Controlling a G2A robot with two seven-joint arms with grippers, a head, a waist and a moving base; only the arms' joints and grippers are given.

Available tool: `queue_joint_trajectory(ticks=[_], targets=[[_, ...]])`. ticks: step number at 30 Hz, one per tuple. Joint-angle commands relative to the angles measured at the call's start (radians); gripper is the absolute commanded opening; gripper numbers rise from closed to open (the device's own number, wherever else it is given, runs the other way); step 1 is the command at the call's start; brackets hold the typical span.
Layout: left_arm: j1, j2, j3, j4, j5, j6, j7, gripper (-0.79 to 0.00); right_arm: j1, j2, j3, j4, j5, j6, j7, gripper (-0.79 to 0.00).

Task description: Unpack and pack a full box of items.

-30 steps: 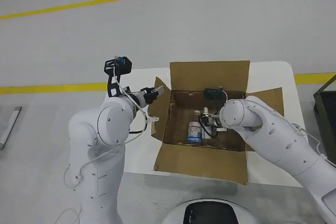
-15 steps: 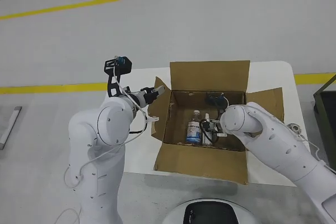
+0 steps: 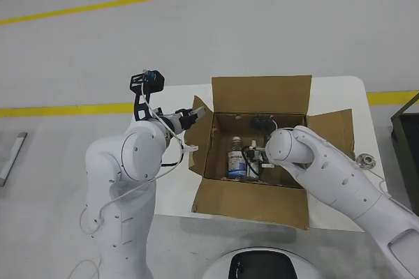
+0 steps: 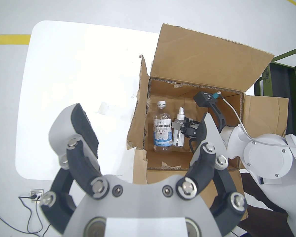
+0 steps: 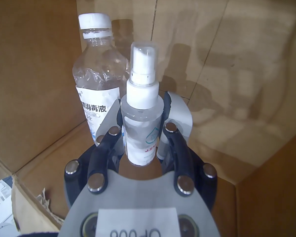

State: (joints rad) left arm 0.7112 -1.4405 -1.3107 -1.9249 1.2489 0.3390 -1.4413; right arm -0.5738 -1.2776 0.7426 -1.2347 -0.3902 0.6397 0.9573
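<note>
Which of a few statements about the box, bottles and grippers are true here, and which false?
1. The right gripper is shut on the spray bottle. True.
2. The big bottle is out on the table. False: it is inside the box, beside the spray bottle.
3. The left gripper is open and empty. True.
4. The box is shut. False: it is open at the top.

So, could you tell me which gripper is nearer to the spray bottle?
Right. The right gripper grips the spray bottle inside the box; the left gripper hangs open outside the box, over the table.
</note>
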Motion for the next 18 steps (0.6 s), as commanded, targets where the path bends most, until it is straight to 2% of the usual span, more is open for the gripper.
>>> queue_joint_trajectory(ticks=[1, 2, 4, 13, 14, 16, 18], targets=[[0.000, 0.000, 0.000, 0.000, 0.000, 0.000, 0.000, 0.000, 0.005, -0.005, -0.006, 0.009, 0.002, -0.003, -0.004, -0.714], [0.000, 0.000, 0.000, 0.000, 0.000, 0.000, 0.000, 0.000, 0.007, -0.008, -0.008, 0.013, 0.003, -0.004, -0.005, -0.650], [0.000, 0.000, 0.000, 0.000, 0.000, 0.000, 0.000, 0.000, 0.009, -0.012, -0.010, 0.017, 0.005, -0.005, -0.006, -0.600], [0.000, 0.000, 0.000, 0.000, 0.000, 0.000, 0.000, 0.000, 0.006, -0.010, 0.011, 0.017, -0.008, -0.022, 0.010, -0.533], [0.000, 0.000, 0.000, 0.000, 0.000, 0.000, 0.000, 0.000, 0.005, -0.009, 0.013, 0.016, -0.011, -0.024, 0.012, -0.517], [0.000, 0.000, 0.000, 0.000, 0.000, 0.000, 0.000, 0.000, 0.001, -0.007, 0.019, 0.010, -0.013, -0.035, 0.020, -0.437], [0.000, 0.000, 0.000, 0.000, 0.000, 0.000, 0.000, 0.000, -0.003, -0.004, 0.026, 0.004, -0.019, -0.035, 0.026, -0.434]])
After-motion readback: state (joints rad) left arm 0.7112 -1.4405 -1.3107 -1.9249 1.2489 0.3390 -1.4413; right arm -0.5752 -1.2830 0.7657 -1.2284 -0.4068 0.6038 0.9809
